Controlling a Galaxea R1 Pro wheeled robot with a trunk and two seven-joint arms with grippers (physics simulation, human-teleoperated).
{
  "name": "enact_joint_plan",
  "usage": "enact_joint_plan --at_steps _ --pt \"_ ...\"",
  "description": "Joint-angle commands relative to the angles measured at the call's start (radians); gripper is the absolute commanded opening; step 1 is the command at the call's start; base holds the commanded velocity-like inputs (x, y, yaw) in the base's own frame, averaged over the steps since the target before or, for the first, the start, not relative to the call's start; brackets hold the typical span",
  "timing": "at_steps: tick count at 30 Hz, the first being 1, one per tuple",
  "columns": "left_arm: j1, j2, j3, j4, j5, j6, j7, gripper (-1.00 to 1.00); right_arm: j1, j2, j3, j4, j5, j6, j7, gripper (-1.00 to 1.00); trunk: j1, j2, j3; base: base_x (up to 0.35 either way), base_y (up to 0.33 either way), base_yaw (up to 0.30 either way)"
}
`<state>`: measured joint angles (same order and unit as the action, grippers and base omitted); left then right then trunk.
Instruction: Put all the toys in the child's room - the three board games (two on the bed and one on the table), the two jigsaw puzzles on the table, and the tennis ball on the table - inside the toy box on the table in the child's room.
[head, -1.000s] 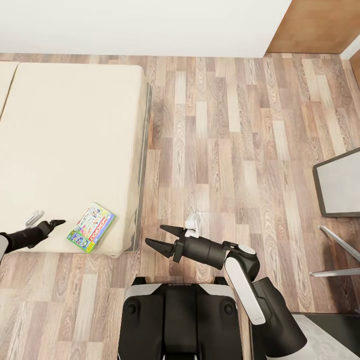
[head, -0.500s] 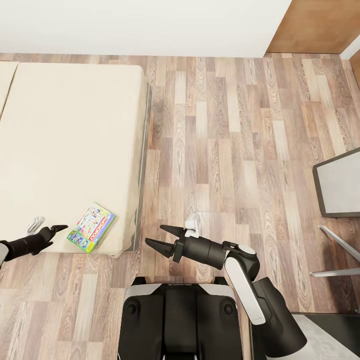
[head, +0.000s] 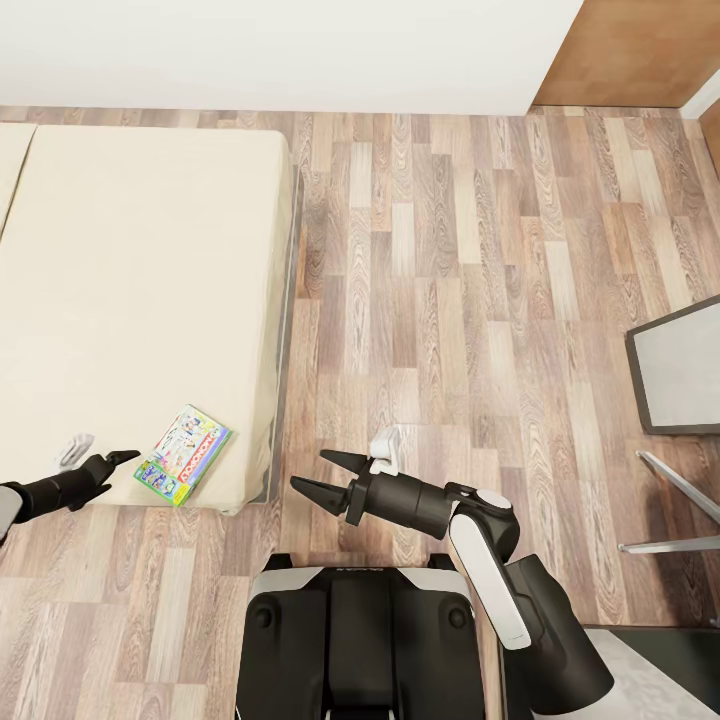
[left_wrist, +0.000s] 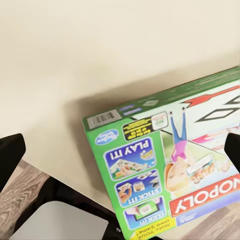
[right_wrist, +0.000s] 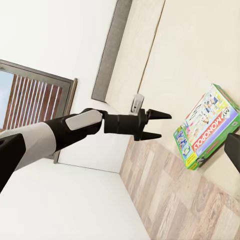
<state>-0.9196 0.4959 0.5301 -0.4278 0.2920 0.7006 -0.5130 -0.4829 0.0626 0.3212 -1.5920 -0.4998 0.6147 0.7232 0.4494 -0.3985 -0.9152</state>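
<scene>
A white and green Monopoly board game (head: 183, 454) lies flat on the beige bed (head: 140, 280), near the mattress's near corner by the floor. My left gripper (head: 112, 468) hovers open just left of the box, level with the bed's edge. The left wrist view looks along its spread fingers at the box's printed lid (left_wrist: 165, 165). Over the wooden floor in front of my base, my right gripper (head: 322, 474) is open and holds nothing. Its wrist camera takes in the left gripper (right_wrist: 157, 126), the board game (right_wrist: 207, 125) and the bed (right_wrist: 200, 50). The toy box, jigsaw puzzles and tennis ball are out of view.
A grey panel with a dark rim (head: 682, 380) stands at the right edge, with thin metal legs (head: 670, 510) below it. A white wall (head: 280, 50) and a wooden door (head: 630, 50) close the far side. Wood floor (head: 450, 280) spreads between bed and panel.
My left gripper has dropped slightly and crept a little closer to the board game. The right arm and the game have not moved.
</scene>
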Motion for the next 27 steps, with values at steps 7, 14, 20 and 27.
enact_joint_plan --at_steps 7,14,20,27 --pt "-0.001 -0.004 0.003 -0.001 -0.002 0.005 -0.002 1.0 0.0 0.0 -0.001 0.0 -0.006 0.007 -0.001 1.0 0.001 -0.002 -0.001 0.0 0.0 0.0" --pt "-0.001 -0.01 0.0 -0.002 -0.004 0.005 -0.015 1.0 0.0 0.0 -0.001 0.0 -0.006 0.007 -0.001 1.0 0.001 -0.002 -0.001 0.0 0.0 0.0" --pt "-0.001 -0.02 -0.003 -0.005 -0.007 0.005 -0.04 1.0 0.0 0.0 -0.001 0.0 -0.006 0.007 -0.001 1.0 0.001 -0.002 -0.001 0.0 0.0 0.0" --pt "-0.001 -0.031 -0.005 -0.009 -0.01 0.006 -0.05 1.0 0.0 0.0 -0.001 0.0 -0.006 0.007 -0.001 1.0 0.001 -0.002 -0.001 0.0 0.0 0.0"
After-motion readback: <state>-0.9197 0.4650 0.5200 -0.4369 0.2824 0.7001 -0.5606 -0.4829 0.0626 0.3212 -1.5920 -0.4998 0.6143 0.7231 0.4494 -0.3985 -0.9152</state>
